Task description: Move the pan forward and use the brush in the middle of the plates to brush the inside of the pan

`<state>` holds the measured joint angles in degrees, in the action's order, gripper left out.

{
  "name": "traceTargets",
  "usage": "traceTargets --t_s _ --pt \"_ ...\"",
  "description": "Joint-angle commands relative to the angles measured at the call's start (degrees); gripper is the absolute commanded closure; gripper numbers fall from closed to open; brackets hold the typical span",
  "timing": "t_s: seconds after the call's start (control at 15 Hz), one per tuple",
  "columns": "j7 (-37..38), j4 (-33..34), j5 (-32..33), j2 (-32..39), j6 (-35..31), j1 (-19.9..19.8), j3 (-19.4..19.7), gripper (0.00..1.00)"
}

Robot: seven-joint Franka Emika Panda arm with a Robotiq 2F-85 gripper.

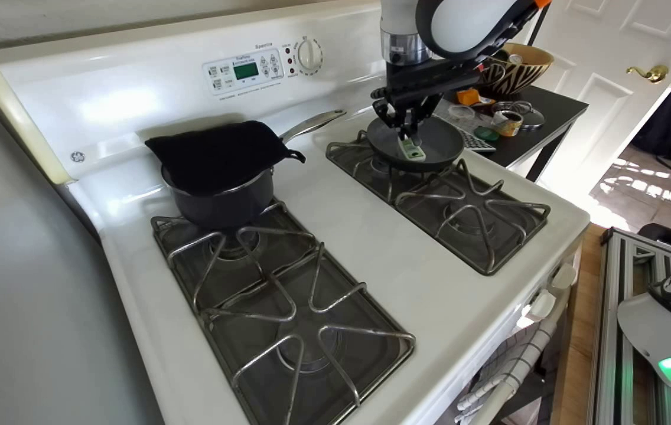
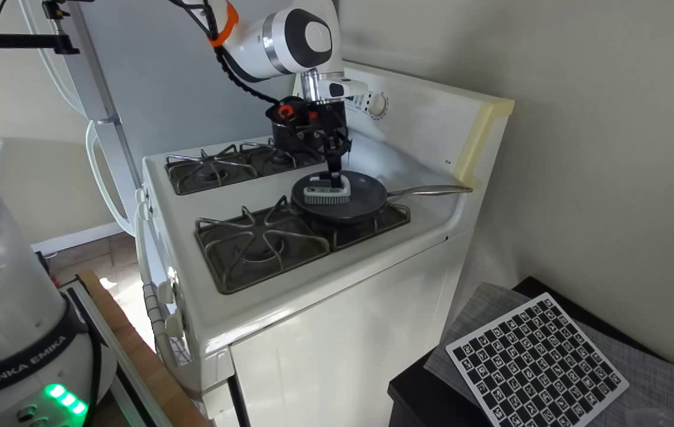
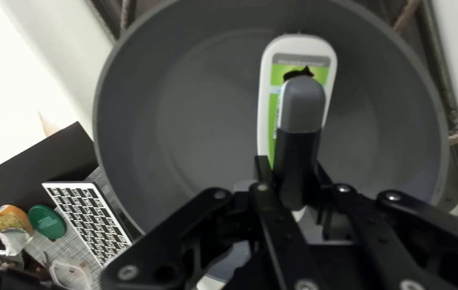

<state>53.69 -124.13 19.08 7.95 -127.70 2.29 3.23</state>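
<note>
The dark-grey pan (image 1: 445,141) stands on the rear part of a grate, in both exterior views (image 2: 366,204) and the wrist view (image 3: 205,112). Its metal handle points to the stove's back corner in an exterior view (image 2: 432,190). The white-green brush (image 2: 326,192) is over the inside of the pan, bristles down; whether they touch the pan I cannot tell. It also shows in the wrist view (image 3: 299,60) and an exterior view (image 1: 412,151). My gripper (image 3: 291,173) is shut on the brush's dark handle, also in both exterior views (image 1: 409,125) (image 2: 333,166). The cooking plates (image 2: 263,243) lie around.
A deeper black pot (image 1: 223,203) with a black cloth (image 1: 223,154) on it stands on the grate across the stove. The control panel (image 1: 244,72) rises behind. A side table (image 1: 554,112) holds a bowl (image 1: 518,68), lids, a can and a checkered board (image 2: 539,362).
</note>
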Motion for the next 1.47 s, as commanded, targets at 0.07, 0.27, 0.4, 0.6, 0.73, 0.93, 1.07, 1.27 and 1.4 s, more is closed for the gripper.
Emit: traceTargets --t_s 0.07,0.27,0.4,0.6,0.73,0.93,1.07,1.27,1.4 --pt "1.42 0.11 3.38 1.32 4.97 -0.42 0.89 0.96" --pt "1.59 0.48 4.15 2.54 2.25 -1.3 1.61 0.96" --pt "2.22 1.15 4.75 3.31 1.59 -1.57 2.16 0.96" --pt "3.93 1.8 6.98 4.31 -0.66 -1.47 2.85 0.96" --pt "6.04 2.28 8.87 5.13 -2.84 -1.31 3.27 0.96" --pt "8.64 2.97 9.08 6.0 -5.27 -1.06 3.34 0.96" --pt "9.31 3.18 7.16 5.95 -6.05 -0.97 2.89 0.96" --pt "10.0 2.72 6.46 5.36 -7.86 -0.48 2.41 0.96" --pt "9.66 2.5 5.52 5.13 -8.59 -0.16 1.95 0.96"
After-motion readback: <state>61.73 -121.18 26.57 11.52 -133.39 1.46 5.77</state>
